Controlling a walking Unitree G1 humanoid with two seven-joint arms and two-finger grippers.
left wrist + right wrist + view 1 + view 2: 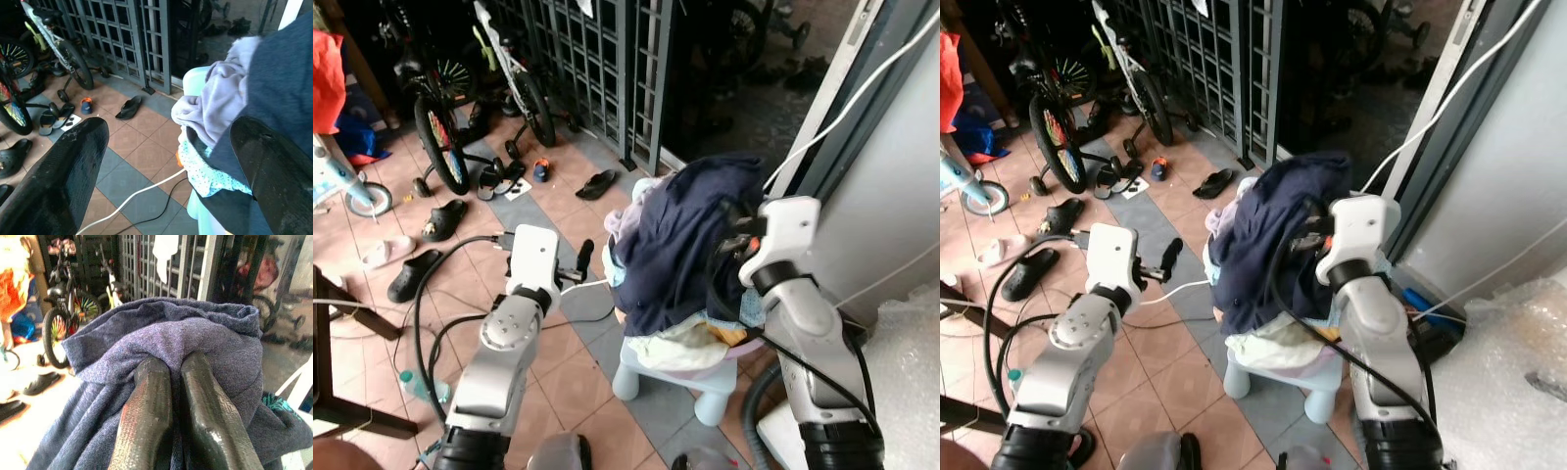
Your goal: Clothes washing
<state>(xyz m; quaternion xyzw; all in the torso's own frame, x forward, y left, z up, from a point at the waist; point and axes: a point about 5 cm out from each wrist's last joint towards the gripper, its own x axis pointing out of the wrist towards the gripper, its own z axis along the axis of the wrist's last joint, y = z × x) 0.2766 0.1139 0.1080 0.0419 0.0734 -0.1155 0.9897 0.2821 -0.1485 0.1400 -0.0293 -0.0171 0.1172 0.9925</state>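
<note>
A heap of clothes fills a pink basin [705, 373] on a small white stool [651, 380]. On top lies a navy blue garment [680, 235], over a lilac cloth [220, 103] and a teal dotted cloth [205, 171]. My right gripper [176, 382] is shut on a fold of the navy garment, at the right side of the heap, lifting it into a peak. My left gripper [168, 132] is open just left of the heap, level with the lilac cloth, holding nothing.
Bicycles [440, 127] lean against a dark metal gate [597, 69] behind the stool. Sandals and shoes [597, 183] lie scattered on the tiled floor, and cables [578, 289] run across it. A white wall [901, 196] stands close on the right, with bubble wrap [1508, 362] below.
</note>
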